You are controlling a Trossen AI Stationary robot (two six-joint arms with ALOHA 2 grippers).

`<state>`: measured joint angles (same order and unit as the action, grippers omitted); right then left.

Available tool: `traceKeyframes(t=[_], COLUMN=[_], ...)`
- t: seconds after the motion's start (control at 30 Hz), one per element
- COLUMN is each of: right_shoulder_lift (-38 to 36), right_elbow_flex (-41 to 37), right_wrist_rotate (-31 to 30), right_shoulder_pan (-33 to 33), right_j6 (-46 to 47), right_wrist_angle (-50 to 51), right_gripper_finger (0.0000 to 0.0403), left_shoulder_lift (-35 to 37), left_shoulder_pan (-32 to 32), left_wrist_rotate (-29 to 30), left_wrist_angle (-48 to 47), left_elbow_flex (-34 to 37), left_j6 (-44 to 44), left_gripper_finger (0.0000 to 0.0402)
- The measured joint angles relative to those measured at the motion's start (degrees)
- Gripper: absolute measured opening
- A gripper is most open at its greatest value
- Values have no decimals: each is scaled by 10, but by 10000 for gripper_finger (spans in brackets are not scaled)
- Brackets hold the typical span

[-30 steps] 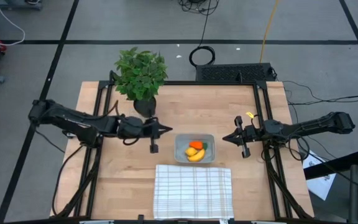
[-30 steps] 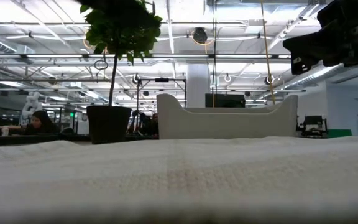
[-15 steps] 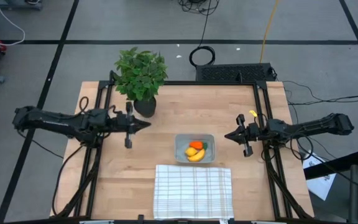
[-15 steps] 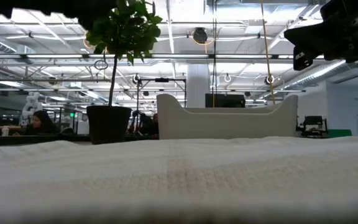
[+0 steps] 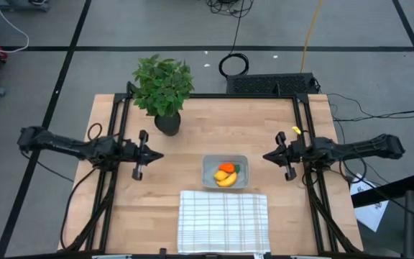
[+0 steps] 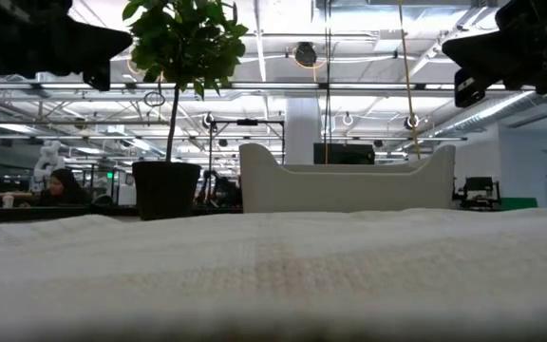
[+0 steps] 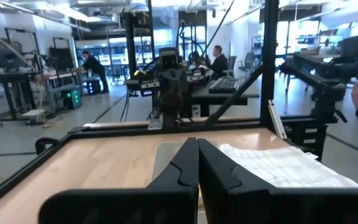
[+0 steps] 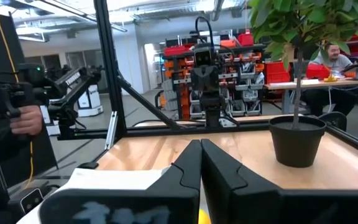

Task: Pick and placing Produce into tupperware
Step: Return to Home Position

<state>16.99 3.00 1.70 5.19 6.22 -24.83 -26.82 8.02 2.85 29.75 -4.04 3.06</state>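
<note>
Orange and yellow sit together inside the tupperware (image 5: 207,173), and that is where we find the produce (image 5: 226,174). The carrot (image 5: 226,167) lies toward the far side and the banana (image 5: 226,180) toward the near side. We can pick out a third, round piece apart from the banana. The tupperware rests on the worktop (image 5: 200,122), just beyond the far edge of the white cloth (image 5: 223,219).

What has changed is the left arm. A second ago the left tool (image 5: 158,155) hung close by the tupperware's left side. Now it has drawn back to the left, well apart from the container and just nearer to us than the potted plant (image 5: 163,86). Its wrist view shows its two fingers pressed together with nothing between them.

The right tool (image 5: 267,156) has barely shifted, easing a little to the right. It hovers to the right of the tupperware, apart from it, and its fingers are likewise closed and empty.

We see no produce lying outside the container, so we judge the placing finished. The arms look to be retreating to their resting poses. All that seems left is for both to fold back without brushing the plant or the tupperware.
</note>
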Motion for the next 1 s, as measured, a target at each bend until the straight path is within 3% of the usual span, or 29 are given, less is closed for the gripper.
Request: traceKeyframes(t=[0.33, 0.5, 1.0], right_shoulder_lift=[-73, -101, -114], right_elbow_flex=[0, 0, 0], right_wrist_rotate=[18, 38, 37], right_shoulder_pan=[1, 1, 1], right_j6=[0, -2, -2], right_wrist_angle=[60, 75, 88], right_gripper_finger=[0, 0, 0], left_shoulder_lift=[132, 176, 187], left_shoulder_pan=[0, 0, 0], left_wrist_rotate=[-39, -40, -27], left_wrist_angle=[-201, -250, -268], left_elbow_flex=[-29, -31, -31], left_j6=[20, 29, -5], left_gripper_finger=[0, 0, 0])
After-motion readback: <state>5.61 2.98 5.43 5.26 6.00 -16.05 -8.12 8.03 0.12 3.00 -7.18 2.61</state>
